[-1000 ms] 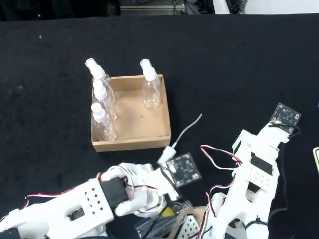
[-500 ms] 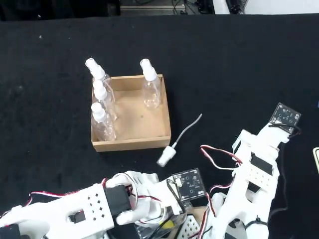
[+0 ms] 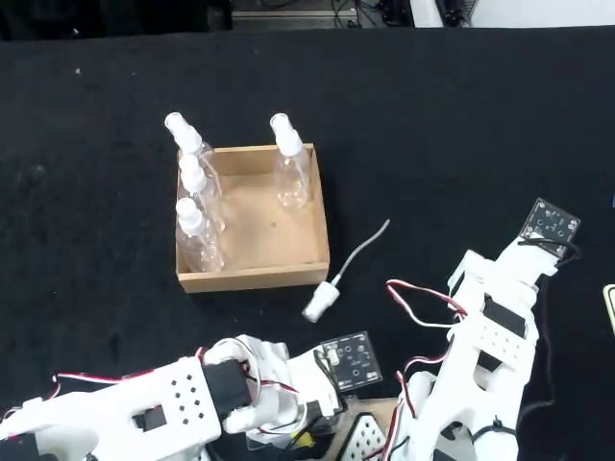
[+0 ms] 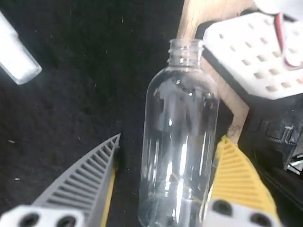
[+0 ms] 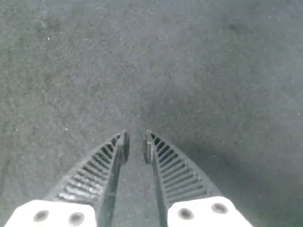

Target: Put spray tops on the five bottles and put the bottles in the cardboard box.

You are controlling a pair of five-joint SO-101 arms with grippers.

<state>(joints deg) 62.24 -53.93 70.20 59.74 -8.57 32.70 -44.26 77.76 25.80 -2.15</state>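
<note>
An uncapped clear plastic bottle (image 4: 182, 94) lies between the spread jaws of the left gripper (image 4: 170, 138), beside a white perforated plate (image 4: 251, 52). A white tubed spray top (image 3: 322, 301) lies just beside the brown cardboard box (image 3: 252, 279). The right gripper (image 5: 135, 144) is nearly closed and empty.

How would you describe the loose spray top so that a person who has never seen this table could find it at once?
On the black table stands an open cardboard box. In the high view, just beyond the box's lower right corner, the spray top lies on the cloth. Unlike the tops on the four bottles in the box, it sits on no bottle and lies flat, with its thin tube bare.
</note>
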